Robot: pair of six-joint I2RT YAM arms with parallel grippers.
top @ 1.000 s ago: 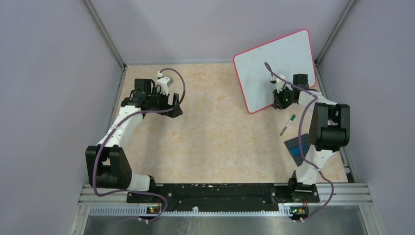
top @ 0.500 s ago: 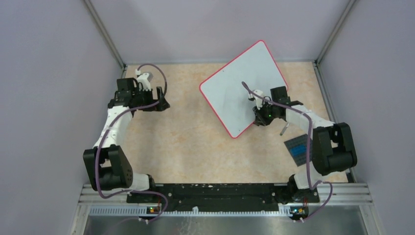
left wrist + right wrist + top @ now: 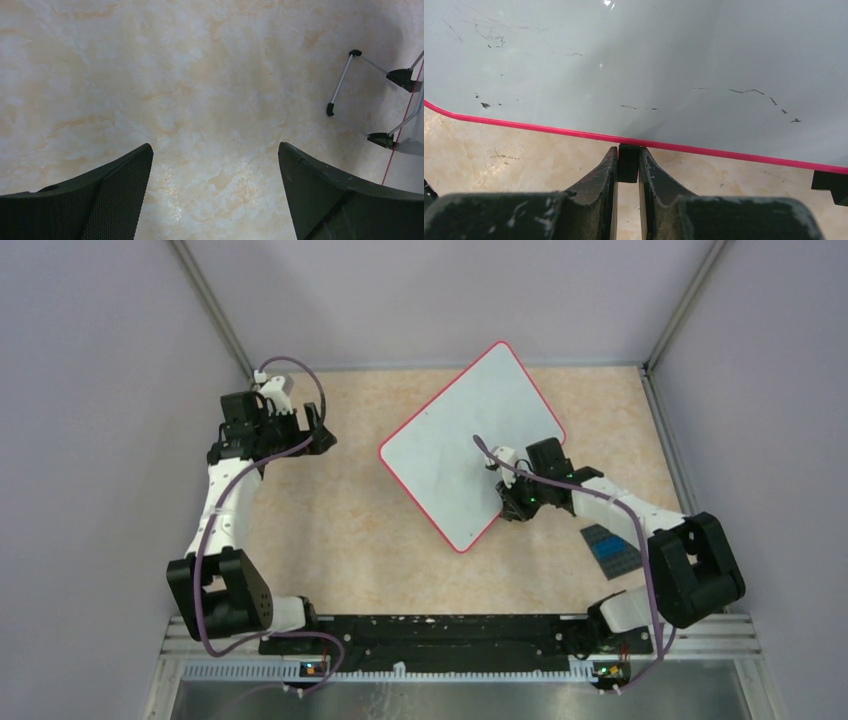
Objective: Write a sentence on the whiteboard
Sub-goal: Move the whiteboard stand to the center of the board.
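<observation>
Centre-right of the overhead view, the whiteboard point(image 3: 465, 445) sat turned like a diamond over the beige marbled table point(image 3: 360, 530): pale white face, thin red rim, rounded corners. Up close, its surface carried faint black smudges and short scratchy marks. At its lower-right edge the right gripper point(image 3: 512, 508) was pinched narrow on a small black foot point(image 3: 628, 162) just under the rim. Upper left, the left gripper point(image 3: 322, 436) gaped wide, holding nothing.

The right gripper point(image 3: 628, 156) clamps the whiteboard point(image 3: 649, 60) by a black foot point(image 3: 628, 169) on its red rim point(image 3: 524, 125); the board face ahead carries faint ink marks point(image 3: 746, 91).
</observation>
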